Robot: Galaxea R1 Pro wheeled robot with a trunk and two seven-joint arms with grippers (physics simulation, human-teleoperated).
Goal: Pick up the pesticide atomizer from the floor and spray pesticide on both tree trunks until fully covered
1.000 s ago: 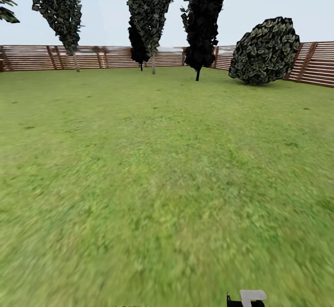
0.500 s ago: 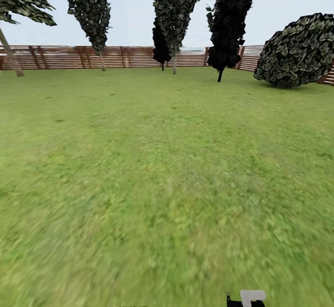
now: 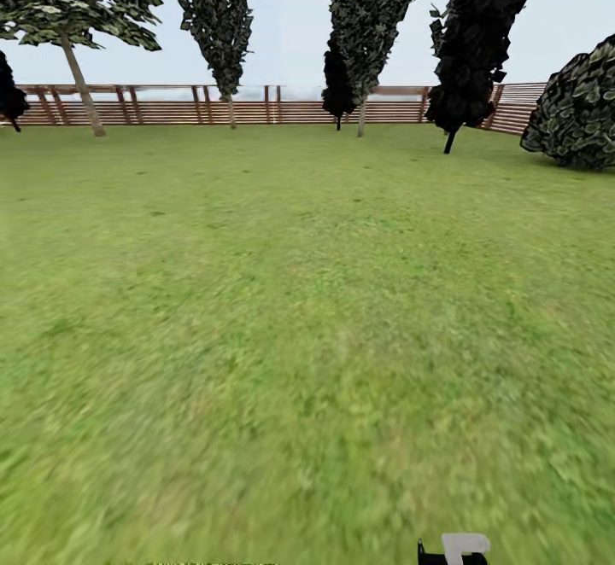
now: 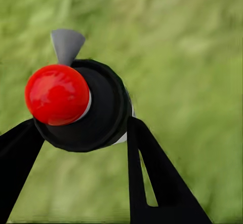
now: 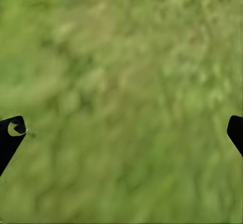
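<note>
Between the two black fingers of the left pincer [image 4: 83, 133] sits the atomizer [image 4: 83, 107], gripped at its dark round body, its red top and grey nozzle pointing out over blurred grass. So the pick-up looks done, and the step in hand is the trip across the lawn [image 3: 282, 309] to a tree. The right pincer [image 5: 121, 133] is spread wide and empty, only its two dark tips showing at the edges above the grass. From the head view, several trees [image 3: 363, 10] stand far off along the slatted fence [image 3: 171, 108], with a round bush [image 3: 581, 108] at the right; which two are the targets I cannot tell, since no thick trunk is near. Next, the base should close in on one trunk, then the left arm should lift and aim the nozzle at the bark.
</note>
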